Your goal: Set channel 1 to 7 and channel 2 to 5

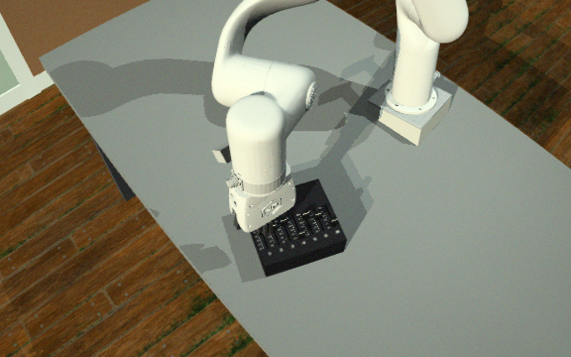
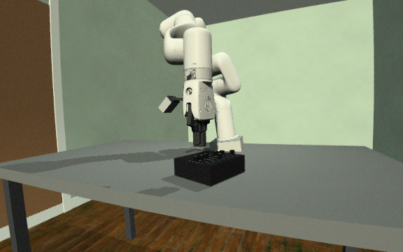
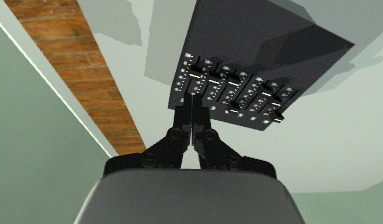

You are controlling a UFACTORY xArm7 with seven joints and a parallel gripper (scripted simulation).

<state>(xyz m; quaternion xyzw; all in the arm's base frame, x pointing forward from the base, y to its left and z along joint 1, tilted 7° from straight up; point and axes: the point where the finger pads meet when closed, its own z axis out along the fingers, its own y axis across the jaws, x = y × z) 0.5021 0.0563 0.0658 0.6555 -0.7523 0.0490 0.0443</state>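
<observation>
Top view: 1 robot arm [image 1: 257, 144] [image 2: 197, 49] leaning over 1 black fader box [image 1: 305, 260] [image 2: 210, 171] [image 3: 232, 30], which sits on 1 grey table [image 1: 439, 258] [image 2: 292, 189] [image 3: 312, 160], arm's base off to one side. Arm hides part of the box, so can't read levels here.

Exterior view: gripper [image 2: 199, 138] [image 3: 191, 104] hangs just above the box, apart from it, I'd say. Box looks level on the table; feet not visible.

Wrist view: fingers pressed together, narrow, nothing held. I count approx. 7 fader caps: 3 at the near-left group, e.g. the leftmost cap [image 3: 195, 72], 1 lower in the middle, 3 toward the right. Leftmost two prob. ch. 1 & 2, both well up their slots; numbers too small to read, so can't confirm 7 or 5. My guess: ch. 1 maybe done, ch. 2 maybe still due; check both + the other 5 vs. their starting levels.
</observation>
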